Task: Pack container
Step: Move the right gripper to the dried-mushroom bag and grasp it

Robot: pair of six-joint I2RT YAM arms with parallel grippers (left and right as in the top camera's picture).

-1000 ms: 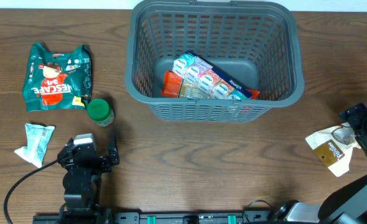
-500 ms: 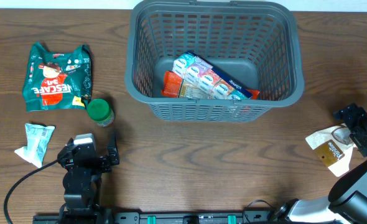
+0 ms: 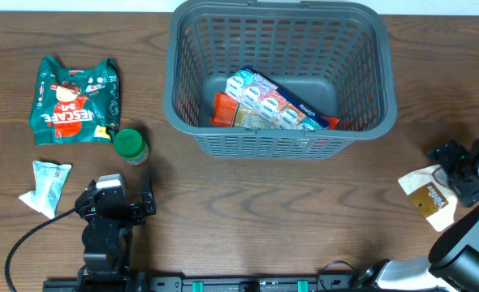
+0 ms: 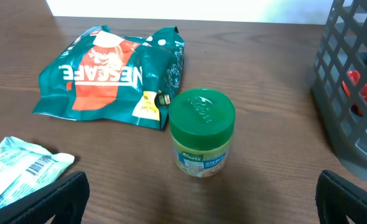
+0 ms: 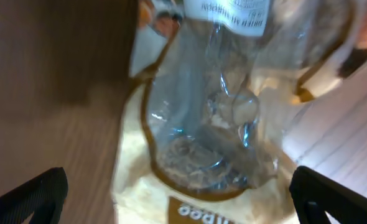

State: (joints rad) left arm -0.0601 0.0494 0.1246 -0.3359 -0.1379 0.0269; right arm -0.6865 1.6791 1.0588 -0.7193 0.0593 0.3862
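Overhead, the container (image 3: 280,144), a large dark grey slotted basket, is seen at the far middle of a brown wooden table (image 3: 248,219). A multipack of little cartons (image 3: 268,101) and an orange packet (image 3: 223,109) already lie on its floor, towards the near middle. The right gripper (image 5: 183,198) is held just above a cream packet (image 3: 425,195) with a clear window, well to the right of the container. Its jaws are spread wide and nothing is held between them. The left gripper (image 4: 202,200) is likewise spread wide and empty, parked near the front left. It faces a green-lidded jar (image 3: 130,147), a green coffee bag (image 3: 75,99) and a small pale sachet (image 3: 46,185). The step in hand is judged to be the pick-up of the cream packet. It would be done well if the fingers were lowered to either side of the packet's fuller middle, not over a loose corner, since the shiny film is likely to crumple and slip. Whether the fingers are already touching the table cannot be told from the blurred wrist view. The jaws would best be closed gently, so that the contents are not crushed. The packet should then be lifted well clear of the container's high rim before it is carried across. The bare floor on the far right side would be the safest place for release.
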